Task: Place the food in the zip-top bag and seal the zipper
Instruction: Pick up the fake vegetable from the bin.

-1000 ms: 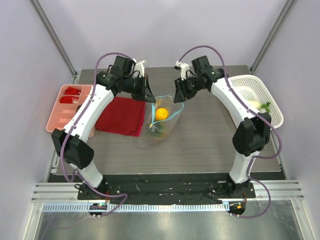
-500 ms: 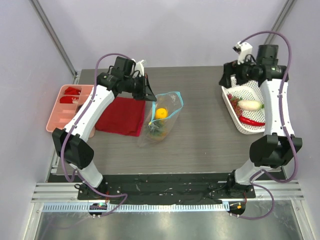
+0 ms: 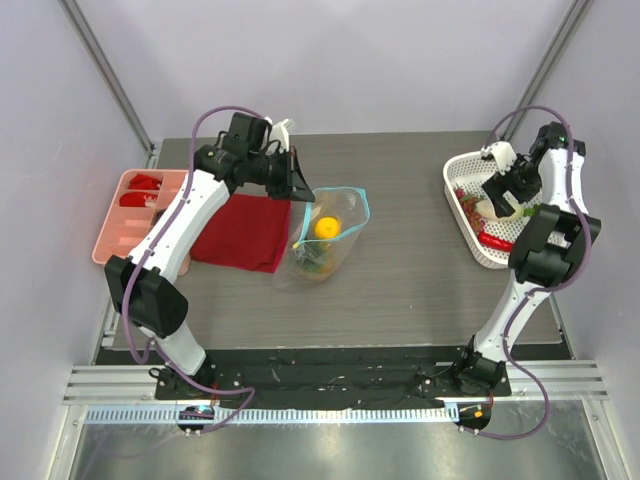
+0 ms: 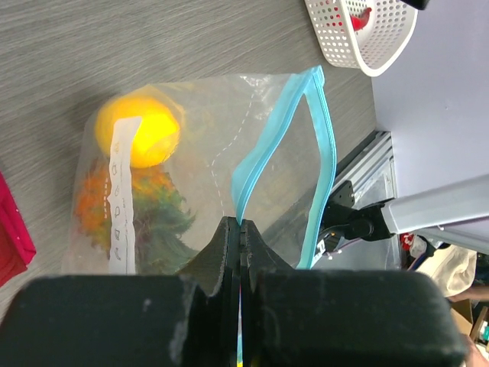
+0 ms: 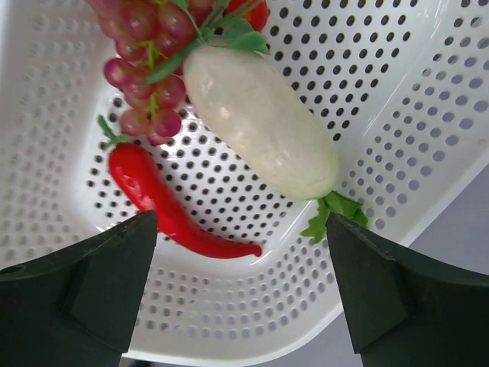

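Swung across from the bag (image 3: 345, 215) — right tool (image 5: 241, 222) is hovering, spread, over the basket (image 5: 428, 115).
Opposite, left tool (image 4: 241, 233) is pinching the zipper (image 4: 256, 153); bare counter (image 3: 420, 270) lying between; label (image 4: 120, 199) writing unreadable.

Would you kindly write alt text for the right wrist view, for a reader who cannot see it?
A white radish, a red chili and purple grapes lie in a white perforated basket, between the open fingers of the right gripper.
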